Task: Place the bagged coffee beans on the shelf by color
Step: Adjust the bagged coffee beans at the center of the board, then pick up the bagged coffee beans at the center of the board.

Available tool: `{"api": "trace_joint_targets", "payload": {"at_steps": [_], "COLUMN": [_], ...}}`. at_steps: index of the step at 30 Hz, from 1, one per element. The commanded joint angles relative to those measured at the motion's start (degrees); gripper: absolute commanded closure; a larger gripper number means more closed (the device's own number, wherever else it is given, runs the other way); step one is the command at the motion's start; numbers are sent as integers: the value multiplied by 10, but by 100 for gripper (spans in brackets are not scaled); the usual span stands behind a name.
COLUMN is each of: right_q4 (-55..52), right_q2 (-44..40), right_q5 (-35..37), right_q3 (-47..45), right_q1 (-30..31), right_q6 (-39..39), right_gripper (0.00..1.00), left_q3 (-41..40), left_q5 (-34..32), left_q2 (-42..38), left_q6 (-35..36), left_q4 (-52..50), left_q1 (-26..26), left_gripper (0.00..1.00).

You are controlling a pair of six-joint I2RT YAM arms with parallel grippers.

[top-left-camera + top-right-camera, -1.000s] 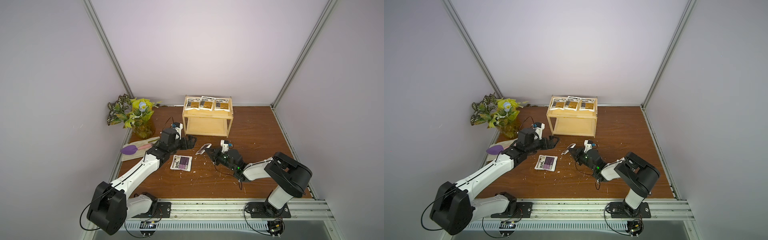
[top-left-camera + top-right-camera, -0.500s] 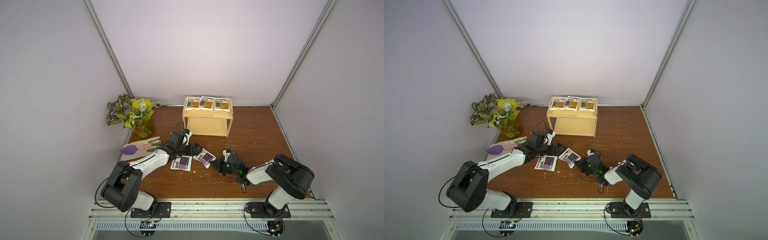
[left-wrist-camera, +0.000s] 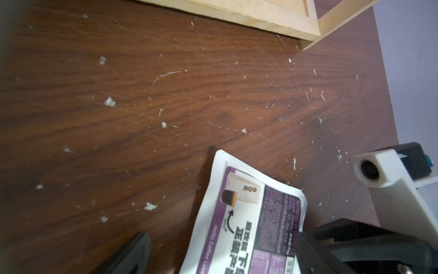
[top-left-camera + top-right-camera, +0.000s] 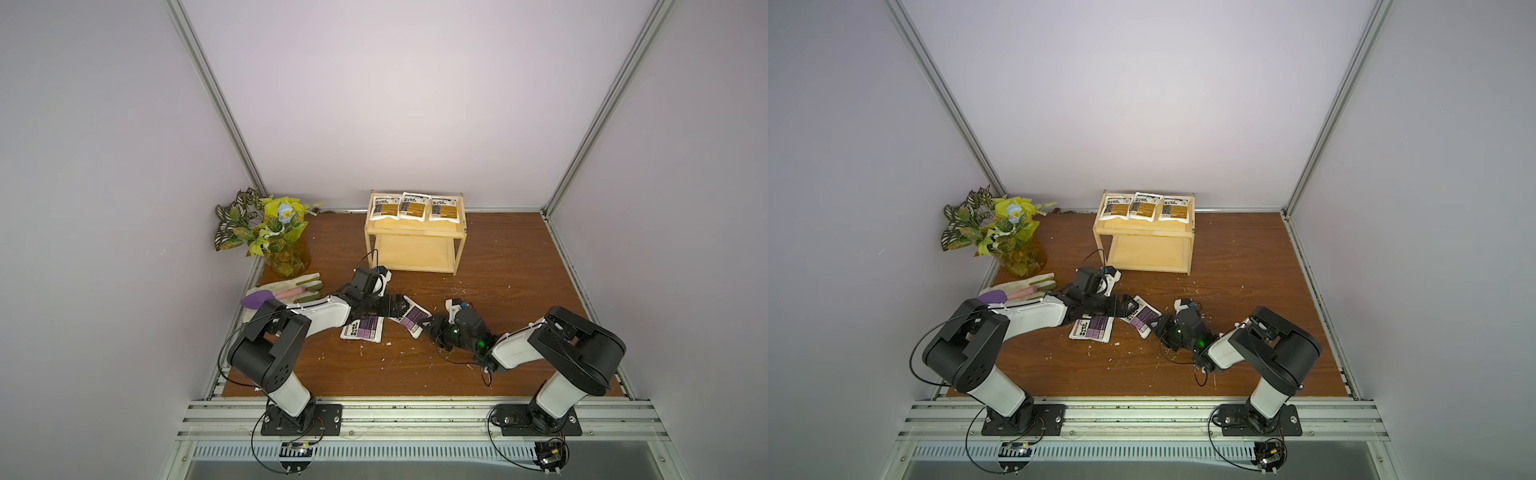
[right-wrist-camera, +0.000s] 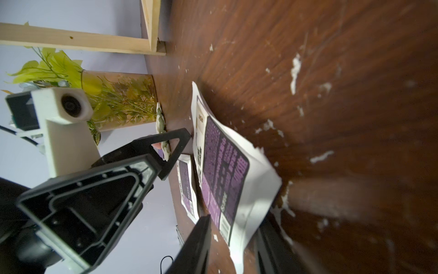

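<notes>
**rackfan:** ok so what's the layout, big stuff first?

**yam_owner:** Dark wood table [image 4: 507, 274], with a pale two-tier shelf [image 4: 413, 233] standing at the back middle. Three golden-brown coffee pouches [image 4: 412, 206] sit side by side in a row on its top tier. In the far left corner there's a leafy plant [image 4: 257, 226] in an amber vase [image 4: 286, 261]. In front of that is a pale glove [image 4: 291, 284] with a purple trowel [image 4: 259, 298] lying on it.

**rackfan:** and the purple bags?

**yam_owner:** Both are on the table in front of the shelf, apart from it. The flat purple pouch [image 4: 361, 331] is partly hidden by the left arm [image 4: 320, 316]. The angled purple pouch [image 4: 410, 318] is right beside it, corners meeting, and it's curled rather than lying flat. The left gripper [image 4: 397, 308] straddles one end of it with jaws spread wide, and in the left wrist view it isn't pinching. The right gripper [image 4: 426, 327] is at the opposite end, jaws parted a little, with the pouch's corner in the gap. White crumbs [image 3: 109, 102] are scattered all over the wood.
</notes>
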Motion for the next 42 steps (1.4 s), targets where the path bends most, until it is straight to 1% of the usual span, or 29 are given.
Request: {"api": "trace_joint_targets", "payload": {"at_steps": [1, 10, 15, 18, 26, 27, 29, 32, 34, 37, 40, 42], "right_q4": [5, 95, 120, 126, 139, 150, 175, 217, 226, 206, 168, 147], "right_q2": [16, 72, 97, 102, 88, 87, 85, 75, 61, 31, 9, 6], "right_q5": [5, 2, -3, -3, 0, 2, 2, 8, 21, 49, 92, 121], "right_q3": [10, 20, 30, 33, 2, -6, -17, -32, -35, -19, 14, 41], "right_q1": [-3, -7, -6, -8, -9, -9, -9, -7, -2, 11, 26, 33], "right_q6": [-4, 26, 30, 30, 30, 46, 52, 64, 67, 63, 55, 52], "right_gripper": [61, 60, 61, 67, 92, 95, 97, 99, 99, 98, 99, 99], "left_q3": [4, -22, -29, -26, 3, 9, 22, 41, 54, 71, 74, 68], "left_q5": [16, 23, 21, 16, -12, -17, -27, -42, -50, -70, -107, -117], "left_q2": [7, 10, 10, 8, -16, -23, -40, -79, -108, -157, -205, -233], "left_q6": [-11, -41, -50, -47, -29, -30, -32, -36, -38, -37, -45, -58], "left_q4": [30, 74, 88, 84, 30, 21, -1, -33, -58, -94, -116, -118], "left_q1": [-10, -30, -35, -35, -33, -31, -22, 1, 21, 42, 49, 52], "left_gripper": [0, 1, 0, 0, 0, 0, 0, 0, 0, 1, 0, 0]}}
